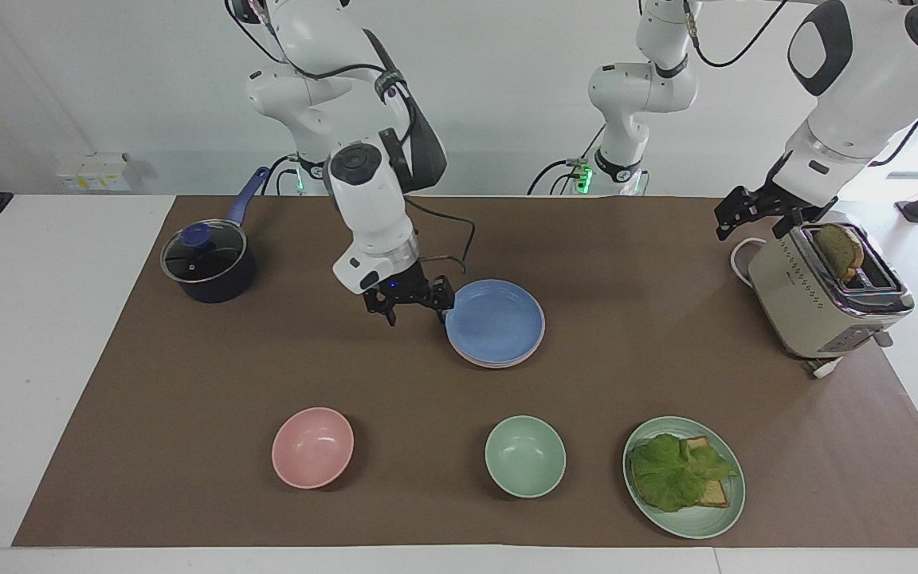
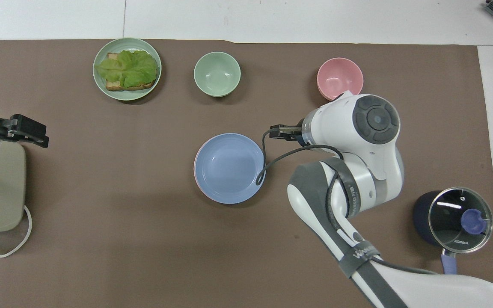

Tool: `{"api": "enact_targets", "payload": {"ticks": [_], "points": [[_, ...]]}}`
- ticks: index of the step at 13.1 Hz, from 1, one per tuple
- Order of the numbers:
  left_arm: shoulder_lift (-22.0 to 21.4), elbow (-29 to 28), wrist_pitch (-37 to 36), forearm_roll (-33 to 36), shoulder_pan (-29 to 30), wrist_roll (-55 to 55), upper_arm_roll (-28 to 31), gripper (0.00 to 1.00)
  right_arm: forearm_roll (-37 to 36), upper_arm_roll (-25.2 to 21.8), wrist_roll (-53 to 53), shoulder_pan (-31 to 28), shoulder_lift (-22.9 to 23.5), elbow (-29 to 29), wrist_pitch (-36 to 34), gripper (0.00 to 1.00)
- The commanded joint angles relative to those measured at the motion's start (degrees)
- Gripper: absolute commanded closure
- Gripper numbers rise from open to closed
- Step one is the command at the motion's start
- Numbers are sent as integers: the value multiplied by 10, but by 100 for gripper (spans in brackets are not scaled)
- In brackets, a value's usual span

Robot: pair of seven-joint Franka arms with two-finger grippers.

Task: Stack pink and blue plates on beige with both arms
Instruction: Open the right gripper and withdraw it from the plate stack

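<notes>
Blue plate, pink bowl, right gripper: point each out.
blue plate (image 1: 499, 320), facing view, centre of its dish.
pink bowl (image 1: 312, 446), facing view, inside of the bowl.
right gripper (image 1: 415, 312), facing view, midway between its open fingertips.

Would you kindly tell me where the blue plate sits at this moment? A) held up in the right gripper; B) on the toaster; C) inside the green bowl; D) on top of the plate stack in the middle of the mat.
D: the blue plate lies flat on top of the stack, a pink plate rim showing under it, and the open right gripper is beside it, holding nothing.
</notes>
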Motion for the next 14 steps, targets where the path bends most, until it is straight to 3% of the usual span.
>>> {"api": "enact_targets", "payload": {"ticks": [1,4,14], "points": [[-5,0,-8,10,7,3,-6,0,-44,7,-12,-38,-27,16,-39,0],[-5,1,-8,10,7,3,-6,0,-44,7,-54,-68,-36,51,-115,0],[-5,1,-9,10,7,3,-6,0,-46,5,-138,-191,-125,53,-259,0]]}}
